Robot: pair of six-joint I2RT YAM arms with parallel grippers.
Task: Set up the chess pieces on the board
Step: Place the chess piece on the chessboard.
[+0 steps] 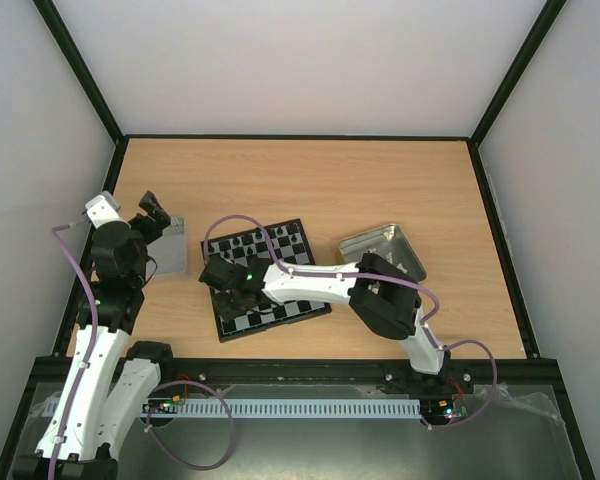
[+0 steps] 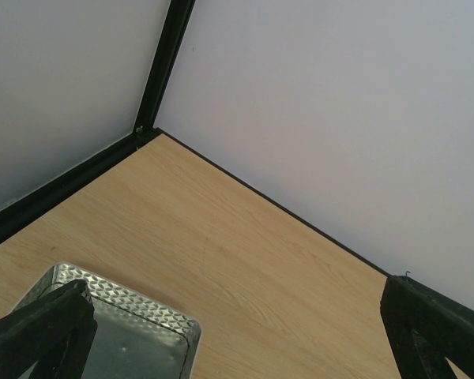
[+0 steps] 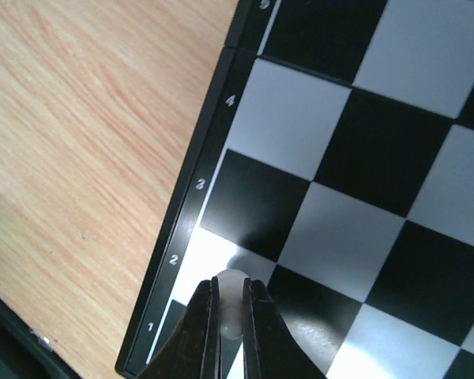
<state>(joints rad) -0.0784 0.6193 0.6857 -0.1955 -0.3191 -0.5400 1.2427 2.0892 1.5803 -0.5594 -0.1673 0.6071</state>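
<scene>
Far left on the light wood-grain worktop [image 1: 380, 180], the left arm [image 1: 95, 340] holds its black two-finger left hand [image 1: 154, 213] over the far end of a small embossed silver metal tray [image 1: 173, 250]. The wrist view shows this left hand [image 2: 235, 288] spread wide. One finger [image 2: 43, 332] is in front of the tray's patterned rim [image 2: 142, 304], and the other is well off to the side over bare wood.

Near the middle lies the small square chessboard [image 1: 285, 308], with black and silver-grey checks inside a thin black border, turned slightly askew. Tiny black chess pieces [image 1: 263, 240] line its far rows. The white right arm [image 1: 315, 283] stretches from its base at the near right across the board. It ends in the right hand [image 1: 235, 292] over the near-left part of the squares.

Close up, the right hand [image 3: 231, 294] is pressed together, pinching a tiny rounded white chess piece [image 3: 231, 278]. The piece is over a light square in the outermost column, beside the border numeral 2 (whether it touches the square cannot be told).

To the right, a shiny rectangular metal tray [image 1: 383, 240] sits close beside the board. Its near side is hidden by the right arm's elbow, and anything in it is too small to make out.
</scene>
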